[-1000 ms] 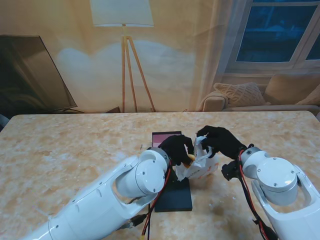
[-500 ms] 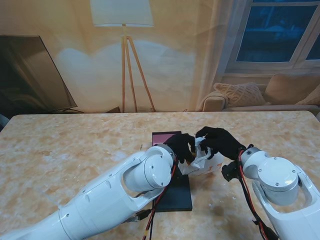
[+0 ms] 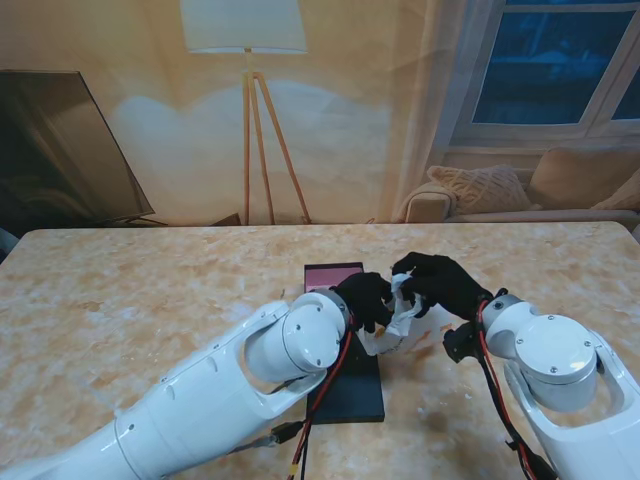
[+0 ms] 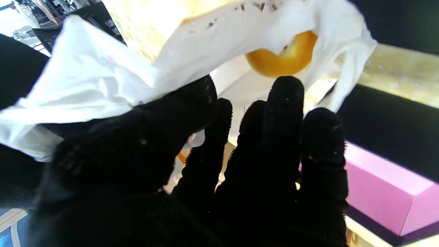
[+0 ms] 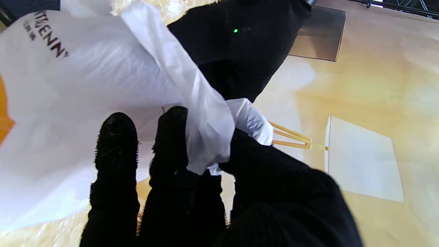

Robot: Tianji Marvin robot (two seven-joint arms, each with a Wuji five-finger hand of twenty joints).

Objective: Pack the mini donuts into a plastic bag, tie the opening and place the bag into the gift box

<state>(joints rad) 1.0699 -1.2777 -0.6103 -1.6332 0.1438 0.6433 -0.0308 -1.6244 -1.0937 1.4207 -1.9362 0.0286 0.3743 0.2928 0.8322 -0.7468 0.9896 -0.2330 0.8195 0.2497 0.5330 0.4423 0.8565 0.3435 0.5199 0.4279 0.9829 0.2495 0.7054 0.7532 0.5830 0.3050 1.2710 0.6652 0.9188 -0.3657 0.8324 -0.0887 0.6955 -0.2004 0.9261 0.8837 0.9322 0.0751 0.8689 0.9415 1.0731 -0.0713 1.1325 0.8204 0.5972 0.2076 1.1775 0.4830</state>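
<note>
**Bag filling under way; tying and boxing not yet done**

Seen from the stand, left to right: the left hand (image 3: 366, 298), the white plastic bag (image 3: 398, 322) and the right hand (image 3: 437, 282) are grouped over the marble table (image 3: 150, 290), with the pink-lined gift box (image 3: 333, 275) just beside the left hand, farther from the robot. One mini donut (image 4: 283, 56) is shown inside the bag's mouth in the left wrist view; how many more lie within cannot be told. The opening is untied and the box holds no bag (so both later steps are judged to remain). The left hand is extended into the opening, fingers (image 4: 283, 113) apart and nothing gripped. The right hand is pinched on a gathered edge of the bag, thumb against fingers (image 5: 171, 137), holding it raised.
</note>
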